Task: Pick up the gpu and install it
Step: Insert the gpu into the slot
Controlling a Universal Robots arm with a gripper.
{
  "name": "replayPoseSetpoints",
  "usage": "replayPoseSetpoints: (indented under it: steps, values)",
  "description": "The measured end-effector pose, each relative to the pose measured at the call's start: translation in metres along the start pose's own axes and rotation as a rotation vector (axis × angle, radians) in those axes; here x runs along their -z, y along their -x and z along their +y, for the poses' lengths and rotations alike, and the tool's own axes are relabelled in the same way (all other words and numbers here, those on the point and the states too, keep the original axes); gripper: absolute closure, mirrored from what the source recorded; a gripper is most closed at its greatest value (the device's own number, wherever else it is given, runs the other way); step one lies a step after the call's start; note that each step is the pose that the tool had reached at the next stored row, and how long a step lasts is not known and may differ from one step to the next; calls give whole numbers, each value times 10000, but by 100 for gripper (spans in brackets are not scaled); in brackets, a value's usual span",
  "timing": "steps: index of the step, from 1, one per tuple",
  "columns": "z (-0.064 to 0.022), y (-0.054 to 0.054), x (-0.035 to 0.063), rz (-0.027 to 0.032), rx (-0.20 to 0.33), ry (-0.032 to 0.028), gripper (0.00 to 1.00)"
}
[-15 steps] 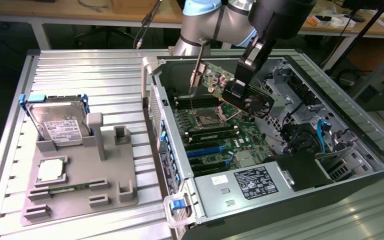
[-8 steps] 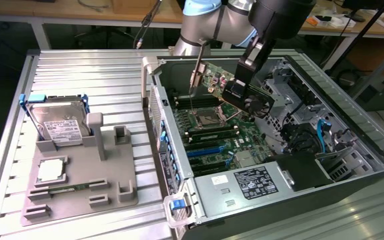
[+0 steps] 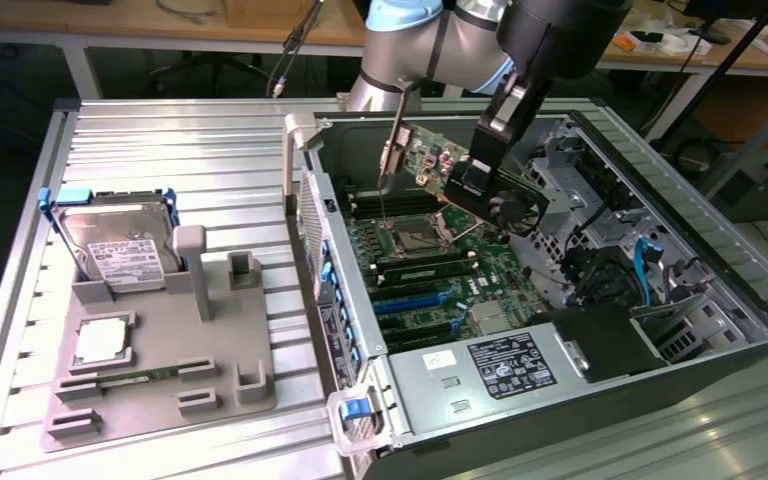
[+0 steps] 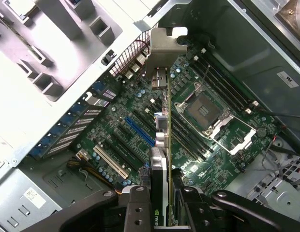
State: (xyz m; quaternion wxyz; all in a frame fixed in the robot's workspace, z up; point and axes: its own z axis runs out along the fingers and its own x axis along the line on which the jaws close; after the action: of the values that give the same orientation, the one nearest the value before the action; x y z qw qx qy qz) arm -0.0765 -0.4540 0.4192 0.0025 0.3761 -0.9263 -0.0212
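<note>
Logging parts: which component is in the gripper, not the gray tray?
The gpu, in the gripper above the motherboard; the hard drive and RAM stick lie in the tray.

An open computer case (image 3: 718, 270) is laid on a ribbed metal table (image 3: 171, 150). Inside it, a green motherboard (image 3: 491, 265), a processor socket (image 3: 411, 240), a blue expansion slot (image 3: 418, 298) and a labelled power supply (image 3: 498, 368) are seen. On the exterior view's left, a hard drive (image 3: 124, 250), a processor chip (image 3: 101, 343) and a memory stick (image 3: 137, 378) are held in a grey fixture (image 3: 224, 350).
</note>
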Motion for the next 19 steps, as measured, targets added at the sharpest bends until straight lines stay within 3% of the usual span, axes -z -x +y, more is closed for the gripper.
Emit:
replayPoseSetpoints:
  steps: [19]
  values:
    - [0,0,0,5,121,1,73]
